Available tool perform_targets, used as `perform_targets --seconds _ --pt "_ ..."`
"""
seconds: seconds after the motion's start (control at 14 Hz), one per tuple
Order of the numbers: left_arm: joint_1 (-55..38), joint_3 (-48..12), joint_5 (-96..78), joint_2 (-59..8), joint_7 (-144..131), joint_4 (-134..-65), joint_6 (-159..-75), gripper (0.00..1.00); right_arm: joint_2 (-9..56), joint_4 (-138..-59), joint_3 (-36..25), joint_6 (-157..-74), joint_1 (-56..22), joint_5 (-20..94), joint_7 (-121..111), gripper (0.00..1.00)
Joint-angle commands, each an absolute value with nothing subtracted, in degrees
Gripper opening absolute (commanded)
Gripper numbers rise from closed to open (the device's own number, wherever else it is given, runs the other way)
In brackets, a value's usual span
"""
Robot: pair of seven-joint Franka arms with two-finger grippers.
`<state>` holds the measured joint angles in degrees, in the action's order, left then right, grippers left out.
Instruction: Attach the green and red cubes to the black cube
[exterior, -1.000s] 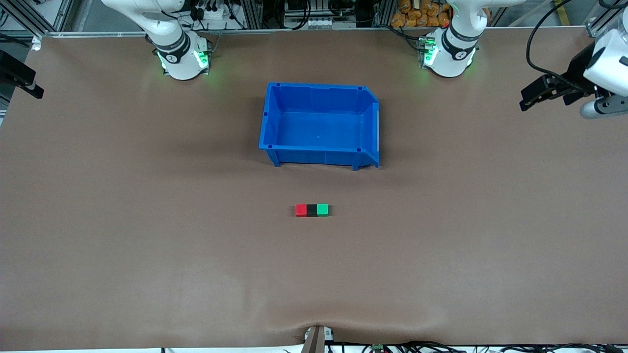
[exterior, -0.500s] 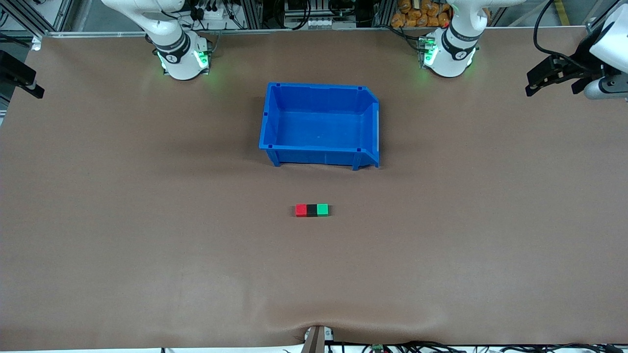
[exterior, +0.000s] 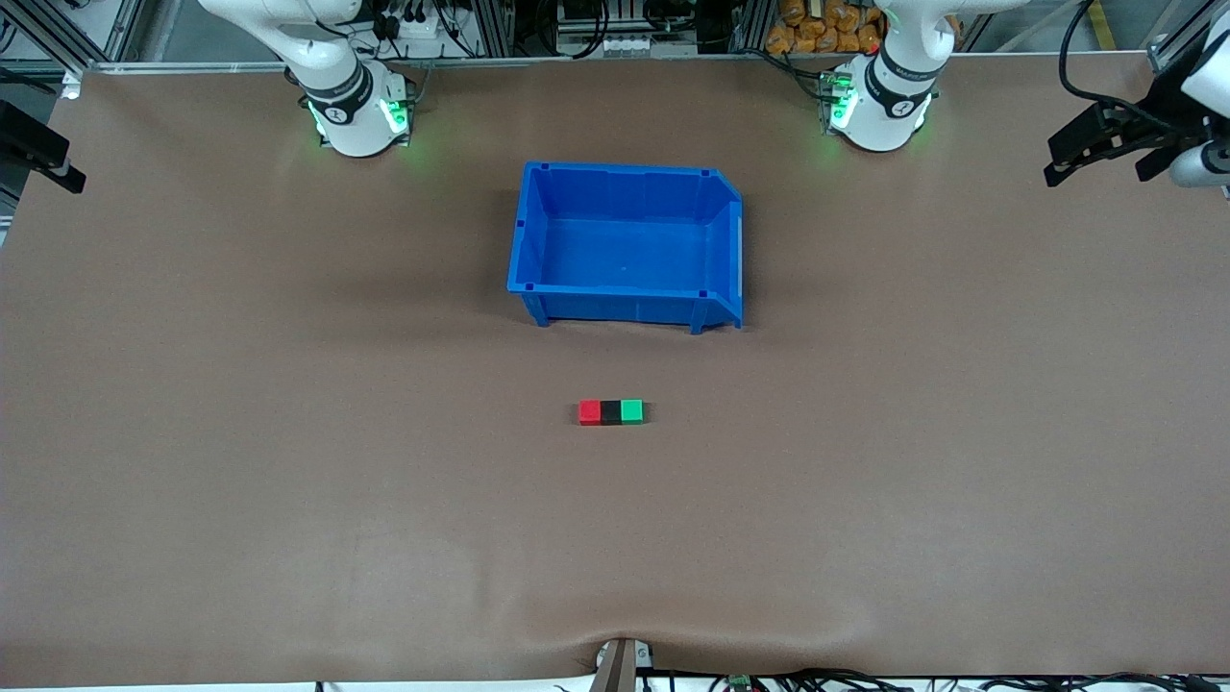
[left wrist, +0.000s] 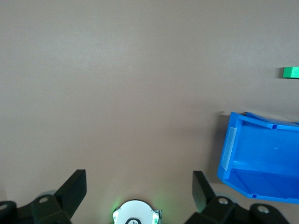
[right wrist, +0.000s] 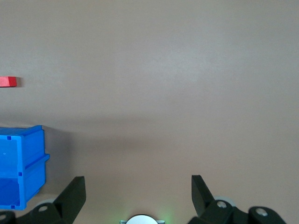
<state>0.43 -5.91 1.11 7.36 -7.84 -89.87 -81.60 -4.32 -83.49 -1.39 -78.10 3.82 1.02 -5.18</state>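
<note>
The red cube [exterior: 589, 412], the black cube [exterior: 610, 412] and the green cube [exterior: 631, 411] lie touching in one row on the table, black in the middle, nearer the front camera than the blue bin. The green cube also shows in the left wrist view [left wrist: 290, 72], the red cube in the right wrist view [right wrist: 8, 81]. My left gripper [exterior: 1076, 154] [left wrist: 139, 186] is open and empty, up over the left arm's end of the table. My right gripper [exterior: 43, 154] [right wrist: 138, 190] is open and empty over the right arm's end.
An empty blue bin [exterior: 526, 240] stands between the two arm bases and the cubes; it also shows in the left wrist view [left wrist: 229, 147] and in the right wrist view [right wrist: 28, 158]. Brown table surface lies all around.
My left gripper has moved farther out toward the left arm's end of the table and upward in the front view. The cubes and the right arm have not moved.
</note>
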Motion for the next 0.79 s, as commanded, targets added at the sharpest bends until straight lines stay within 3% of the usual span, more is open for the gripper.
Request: perform_targets --seconds 0.0,0.71 --pt "0.8 -6.7 2.2 6.9 -6.5 -88.3 -80.0 1.0 -4.5 -83.5 -1.4 -77.7 4.2 1.8 -5.2 1.0" --pt "0.4 -6.9 1.8 6.8 -6.5 -88.6 -78.0 1.0 -4.5 -83.5 -1.4 -77.8 4.5 1.8 -5.2 1.0"
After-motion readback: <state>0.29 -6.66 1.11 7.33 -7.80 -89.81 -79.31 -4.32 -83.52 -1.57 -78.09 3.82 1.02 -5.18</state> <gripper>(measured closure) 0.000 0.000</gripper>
